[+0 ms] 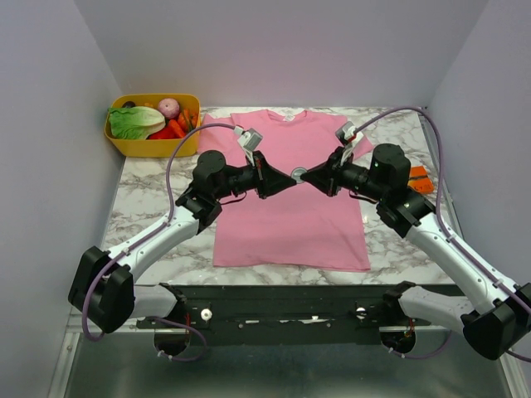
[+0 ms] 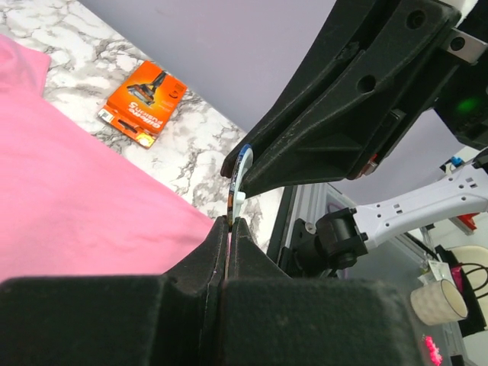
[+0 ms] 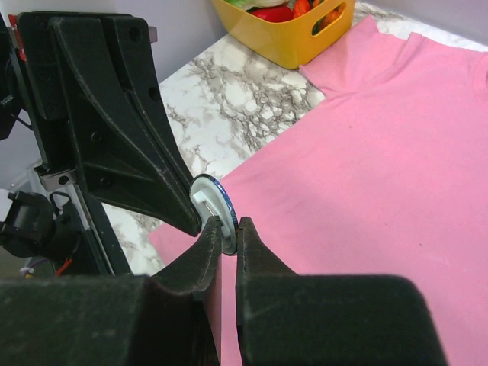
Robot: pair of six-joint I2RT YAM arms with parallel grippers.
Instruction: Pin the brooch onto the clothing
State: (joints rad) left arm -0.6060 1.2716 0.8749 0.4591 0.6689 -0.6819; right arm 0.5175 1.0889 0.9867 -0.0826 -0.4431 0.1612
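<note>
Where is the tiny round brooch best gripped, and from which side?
Best at the edge, fingers across its flat faces, coming in from the rim. The tiny round brooch stands on edge over the pink cotton T-shirt, white back and pin exposed; the right gripper pinching one edge likely leaves the pin free for the shut left gripper.

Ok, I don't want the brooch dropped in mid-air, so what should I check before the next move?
1. Right gripper clamped on the brooch: ok.
2. Left gripper shut, tips at the brooch's edge: ok.
3. Left gripper pinching the pin itself: cannot tell.
4. Brooch above the clothing: ok.
5. Clothing lying flat on the table: ok.
6. Pin through the fabric: not ok, the brooch is held clear of the clothing.
</note>
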